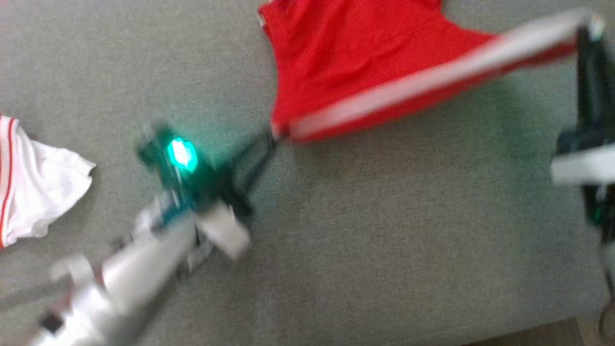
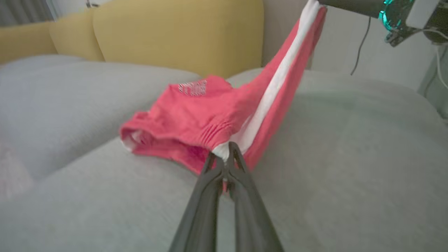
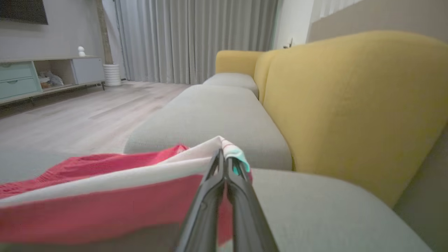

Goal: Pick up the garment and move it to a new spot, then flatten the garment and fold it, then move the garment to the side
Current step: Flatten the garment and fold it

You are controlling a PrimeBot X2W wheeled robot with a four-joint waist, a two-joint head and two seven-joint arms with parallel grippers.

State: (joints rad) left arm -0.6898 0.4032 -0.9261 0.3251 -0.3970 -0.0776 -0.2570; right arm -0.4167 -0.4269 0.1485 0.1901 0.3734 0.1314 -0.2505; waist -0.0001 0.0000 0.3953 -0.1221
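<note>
The garment (image 1: pixel 346 57) is red mesh with a white side stripe, stretched between both grippers above the grey sofa seat (image 1: pixel 384 250). My left gripper (image 1: pixel 274 136) is shut on its lower left corner; in the left wrist view the fingertips (image 2: pixel 225 154) pinch the bunched hem of the garment (image 2: pixel 196 112). My right gripper (image 1: pixel 588 31) is shut on the far right corner and holds it higher, so the stripe runs taut up to it. In the right wrist view the gripper (image 3: pixel 224 159) clamps the white edge of the garment (image 3: pixel 105 210). A small patch of white lettering shows.
A white garment with red trim (image 1: pixel 33 182) lies at the left edge of the seat. Yellow backrest cushions (image 2: pixel 175 35) (image 3: pixel 350 105) line the far side. The seat's front edge and floor (image 1: pixel 552 336) show at lower right. A low cabinet (image 3: pixel 35 77) stands across the room.
</note>
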